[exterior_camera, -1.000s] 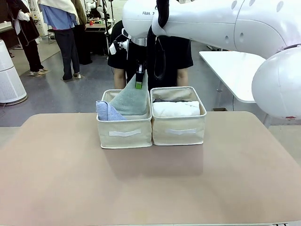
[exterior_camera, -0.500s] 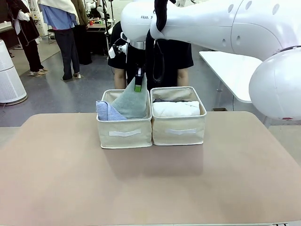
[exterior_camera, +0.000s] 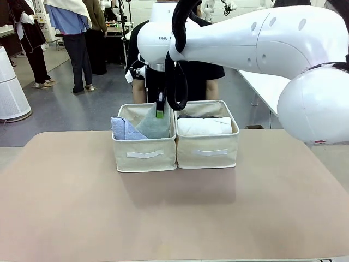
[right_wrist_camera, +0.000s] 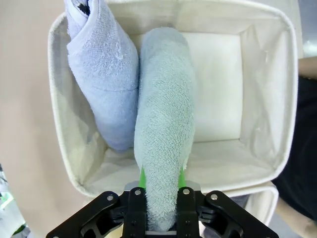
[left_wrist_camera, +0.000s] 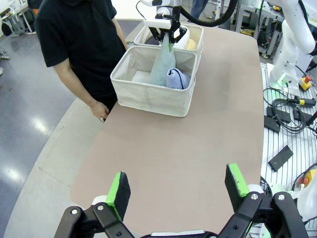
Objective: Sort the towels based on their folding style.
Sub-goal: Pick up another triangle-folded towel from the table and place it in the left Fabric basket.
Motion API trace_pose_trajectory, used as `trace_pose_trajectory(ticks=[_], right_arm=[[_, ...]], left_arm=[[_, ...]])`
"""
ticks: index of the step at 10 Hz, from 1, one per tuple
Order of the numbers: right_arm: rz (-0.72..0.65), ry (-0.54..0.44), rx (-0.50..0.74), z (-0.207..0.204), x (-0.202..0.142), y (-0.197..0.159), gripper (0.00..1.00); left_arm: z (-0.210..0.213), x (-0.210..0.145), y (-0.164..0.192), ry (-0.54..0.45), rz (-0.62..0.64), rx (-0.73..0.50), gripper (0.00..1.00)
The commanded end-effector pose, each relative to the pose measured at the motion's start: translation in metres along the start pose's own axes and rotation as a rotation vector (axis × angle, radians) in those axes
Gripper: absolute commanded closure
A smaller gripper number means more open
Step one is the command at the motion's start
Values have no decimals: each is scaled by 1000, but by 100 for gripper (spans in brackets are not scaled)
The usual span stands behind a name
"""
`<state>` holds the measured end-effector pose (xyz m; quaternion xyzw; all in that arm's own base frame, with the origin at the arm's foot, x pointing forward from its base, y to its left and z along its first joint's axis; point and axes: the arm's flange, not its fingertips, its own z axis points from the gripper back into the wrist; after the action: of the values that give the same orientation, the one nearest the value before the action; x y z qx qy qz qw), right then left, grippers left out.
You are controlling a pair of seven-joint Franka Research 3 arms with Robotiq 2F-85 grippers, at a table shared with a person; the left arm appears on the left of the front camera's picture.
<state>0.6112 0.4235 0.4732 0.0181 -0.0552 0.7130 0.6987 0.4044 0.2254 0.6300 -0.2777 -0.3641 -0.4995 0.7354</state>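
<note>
**Dropping the last cone towel in**

Hanging tip-up, the grey-teal cone towel (right_wrist_camera: 163, 129) sits inside the left bin (exterior_camera: 144, 154) beside the lavender-blue one (right_wrist_camera: 105, 69), pinched by the right gripper (right_wrist_camera: 162, 184). Left gripper (left_wrist_camera: 177, 187) is spread wide. If released while tilted, it could probably flop over and unfold.

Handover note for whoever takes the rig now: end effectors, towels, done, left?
Right end effector: shut on the grey-teal cone towel, about level with the rim of the left bin.
Left end effector: open, above the table.
Lavender-blue cone towel: in the left bin.
White rolled towel: in the right bin.
Left: release the grey-teal towel, withdraw.
</note>
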Motion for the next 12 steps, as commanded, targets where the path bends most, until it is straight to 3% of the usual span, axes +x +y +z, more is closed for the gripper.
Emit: trace_pose_trajectory(ticks=[1, 12], right_arm=[[21, 25, 1, -3, 7, -10, 79], [23, 42, 116, -57, 6, -13, 79]], left_arm=[[1, 1, -1, -3, -1, -2, 0], [1, 1, -1, -3, -1, -2, 0]])
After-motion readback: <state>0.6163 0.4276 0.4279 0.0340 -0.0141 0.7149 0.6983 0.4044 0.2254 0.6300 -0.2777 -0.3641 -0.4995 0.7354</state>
